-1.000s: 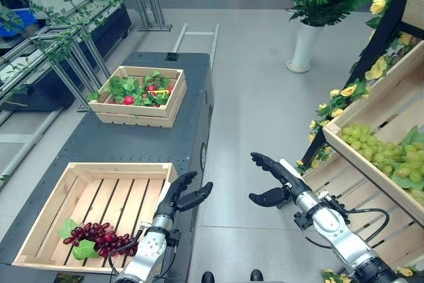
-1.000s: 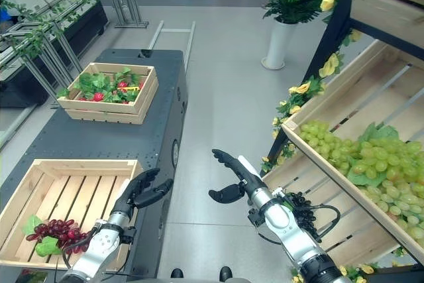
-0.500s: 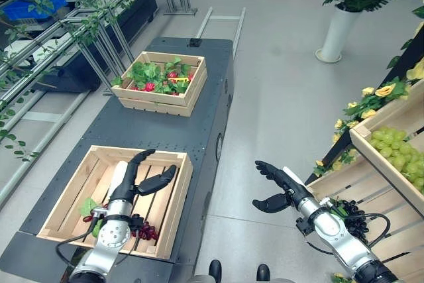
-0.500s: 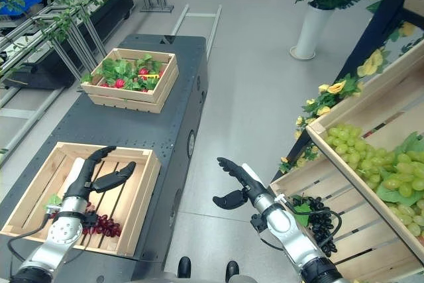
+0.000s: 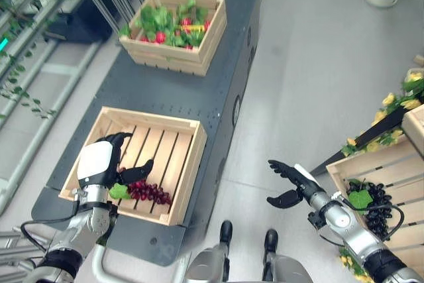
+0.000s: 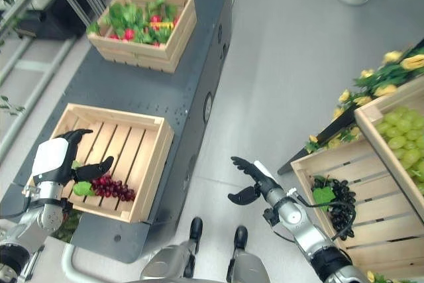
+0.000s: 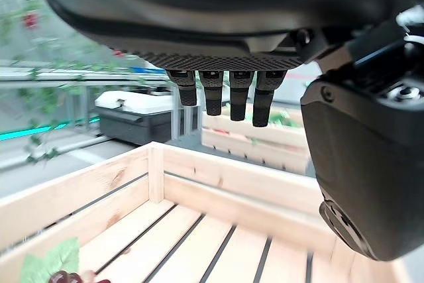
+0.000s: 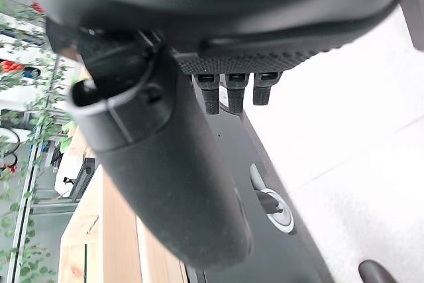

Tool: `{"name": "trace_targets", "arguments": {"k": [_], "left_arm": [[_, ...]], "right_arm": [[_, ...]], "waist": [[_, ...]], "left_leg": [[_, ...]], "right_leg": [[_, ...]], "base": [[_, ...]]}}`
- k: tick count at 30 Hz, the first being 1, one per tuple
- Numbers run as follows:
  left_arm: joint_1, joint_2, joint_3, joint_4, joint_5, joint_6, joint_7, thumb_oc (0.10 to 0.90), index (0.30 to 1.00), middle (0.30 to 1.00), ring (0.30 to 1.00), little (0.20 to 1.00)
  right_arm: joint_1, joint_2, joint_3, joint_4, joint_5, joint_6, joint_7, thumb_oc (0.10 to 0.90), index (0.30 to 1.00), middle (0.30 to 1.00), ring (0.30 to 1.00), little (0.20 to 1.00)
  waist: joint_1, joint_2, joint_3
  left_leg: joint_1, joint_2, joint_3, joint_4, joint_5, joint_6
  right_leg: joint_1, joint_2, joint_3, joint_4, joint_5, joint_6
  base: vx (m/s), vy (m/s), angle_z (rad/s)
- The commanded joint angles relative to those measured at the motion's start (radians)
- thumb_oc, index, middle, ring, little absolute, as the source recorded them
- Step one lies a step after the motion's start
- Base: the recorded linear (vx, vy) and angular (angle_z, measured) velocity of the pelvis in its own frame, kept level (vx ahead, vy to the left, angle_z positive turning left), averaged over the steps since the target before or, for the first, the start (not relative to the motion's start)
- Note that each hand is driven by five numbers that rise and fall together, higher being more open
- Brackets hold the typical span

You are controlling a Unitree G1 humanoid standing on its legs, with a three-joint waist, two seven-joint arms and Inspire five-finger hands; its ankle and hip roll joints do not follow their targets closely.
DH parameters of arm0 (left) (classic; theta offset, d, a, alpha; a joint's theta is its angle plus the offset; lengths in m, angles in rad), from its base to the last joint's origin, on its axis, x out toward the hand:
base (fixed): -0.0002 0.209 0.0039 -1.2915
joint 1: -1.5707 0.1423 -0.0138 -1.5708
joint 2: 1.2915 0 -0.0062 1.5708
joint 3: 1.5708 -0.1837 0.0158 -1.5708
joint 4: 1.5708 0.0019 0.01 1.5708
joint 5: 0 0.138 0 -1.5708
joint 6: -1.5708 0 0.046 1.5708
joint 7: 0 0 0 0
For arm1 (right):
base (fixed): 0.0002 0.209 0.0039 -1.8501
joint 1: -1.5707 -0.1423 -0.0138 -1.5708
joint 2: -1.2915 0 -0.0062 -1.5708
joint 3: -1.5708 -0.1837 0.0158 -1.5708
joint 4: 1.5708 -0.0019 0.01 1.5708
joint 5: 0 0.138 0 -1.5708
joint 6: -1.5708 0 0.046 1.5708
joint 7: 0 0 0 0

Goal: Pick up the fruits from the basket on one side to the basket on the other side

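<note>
The red grapes (image 5: 147, 193) lie in the near corner of the wooden crate (image 5: 187, 164). Above that crate's near end hangs the left hand (image 5: 101, 164), fingers straight, holding nothing. Right of the crate, over the floor (image 5: 311, 77), the right hand (image 5: 291, 180) is spread, empty.

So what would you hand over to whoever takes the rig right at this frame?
Left hand open, hovering over the near crate, empty. Right hand open over the floor, empty.
Red grapes lie in the near crate by the left hand. Dark grapes sit in the shelf crate on the right.
Done: nothing in hand.
Left: grasp a bunch and carry it across.
</note>
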Motion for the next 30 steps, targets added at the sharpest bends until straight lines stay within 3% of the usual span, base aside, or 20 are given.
{"name": "trace_targets", "arguments": {"k": [1,4,12,18,22,30], "left_arm": [[-0.106,0.101,0.047,-0.004,0.023,0.015,0.092,0.8,0.9,0.9,0.9,0.9],[-0.166,0.133,0.027,0.047,0.019,0.03,0.101,0.8,0.9,0.9,0.9,0.9],[-0.246,0.165,-0.007,0.123,0.091,0.02,0.086,0.8,0.9,0.9,0.9,0.9],[-0.298,0.193,-0.067,0.139,0.141,0.03,0.088,0.8,0.9,0.9,0.9,0.9],[-0.329,0.209,-0.123,0.149,0.187,0.062,0.086,0.8,0.9,0.9,0.9,0.9],[-0.347,0.234,-0.168,0.222,0.235,0.061,0.083,0.8,0.9,0.9,0.9,0.9]], "right_arm": [[-0.063,-0.002,0.005,-0.115,0.053,-0.141,-0.025,0.8,0.9,0.9,0.9,0.9],[-0.111,0.003,0.01,-0.116,0.034,-0.153,-0.038,0.8,0.9,0.9,0.9,0.9],[-0.171,-0.007,0.02,-0.114,0.027,-0.138,-0.04,0.8,0.9,0.9,0.9,0.9],[-0.206,-0.034,0.021,-0.105,-0.009,-0.146,-0.05,0.8,0.9,0.9,0.9,0.9],[-0.246,-0.047,0.032,-0.097,-0.009,-0.143,-0.05,0.8,0.9,0.9,0.9,0.9],[-0.28,-0.054,0.059,-0.115,-0.007,-0.138,-0.027,0.8,0.9,0.9,0.9,0.9]], "waist": [[-0.002,-0.05,0.005],[0.002,-0.053,0.062],[0.009,-0.075,0.127],[0.005,-0.081,0.131],[0.01,-0.087,0.131],[0.018,-0.098,0.131]], "left_leg": [[-0.05,-0.073,0.005,0.158,-0.117,-0.003],[-0.145,-0.081,0.022,0.281,-0.137,-0.005],[-0.271,-0.07,0.054,0.454,-0.187,0.001],[-0.363,-0.068,0.077,0.529,-0.206,0.01],[-0.405,-0.064,0.082,0.566,-0.214,0.012],[-0.457,-0.055,0.083,0.626,-0.237,0.019]], "right_leg": [[-0.065,-0.037,-0.04,0.235,-0.134,-0.063],[-0.144,-0.05,-0.048,0.354,-0.17,-0.076],[-0.231,-0.067,-0.037,0.517,-0.234,-0.092],[-0.319,-0.075,-0.025,0.606,-0.257,-0.097],[-0.351,-0.076,-0.029,0.639,-0.27,-0.1],[-0.387,-0.076,-0.031,0.689,-0.292,-0.106]], "base": [[-0.12,0.072,0.1],[-0.15,0.071,0.16],[-0.06,0.046,0.12],[-0.03,0.075,0.0],[-0.02,0.054,0.0],[-0.01,0.029,0.02]]}}
